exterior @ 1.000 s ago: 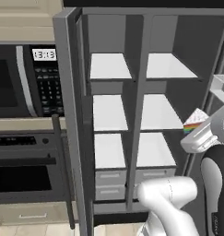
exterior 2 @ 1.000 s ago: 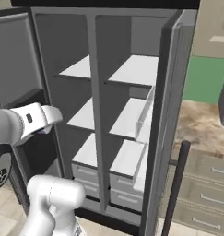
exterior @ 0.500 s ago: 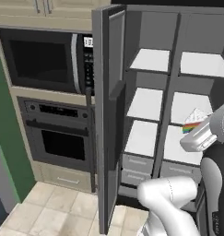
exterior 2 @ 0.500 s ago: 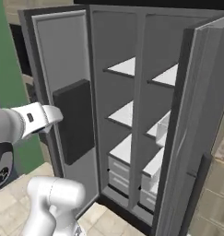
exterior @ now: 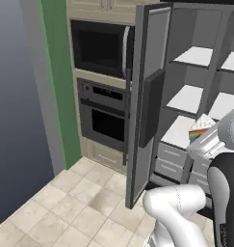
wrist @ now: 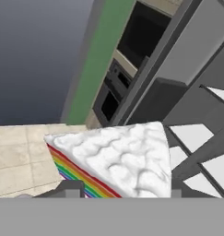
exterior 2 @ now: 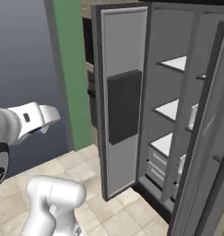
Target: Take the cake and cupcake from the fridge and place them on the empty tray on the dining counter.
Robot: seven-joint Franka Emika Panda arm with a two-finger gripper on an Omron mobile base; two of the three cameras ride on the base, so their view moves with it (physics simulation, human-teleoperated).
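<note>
Cake: rainbow-layered cake (wrist: 115,161) rides in the hand (exterior: 203,142), out in front of the fridge (exterior: 195,96), off every shelf.
Hand: pinching the slice from both sides, white frosting upward; the finger tips are hidden under it.
Risk: the wedge is soft, so I judge it could slide or tip out if the arm swings hard while the base turns.
Second risk: the open fridge door (exterior 2: 125,99) stands near the arm's path; a clip there could knock the slice loose.
Surface: beige tiled floor (exterior: 65,202) below, nothing to catch a drop.
Room: green wall strip (exterior: 58,82), microwave (exterior: 100,48) above wall oven (exterior: 104,118); white fridge shelves bare as far as seen.
</note>
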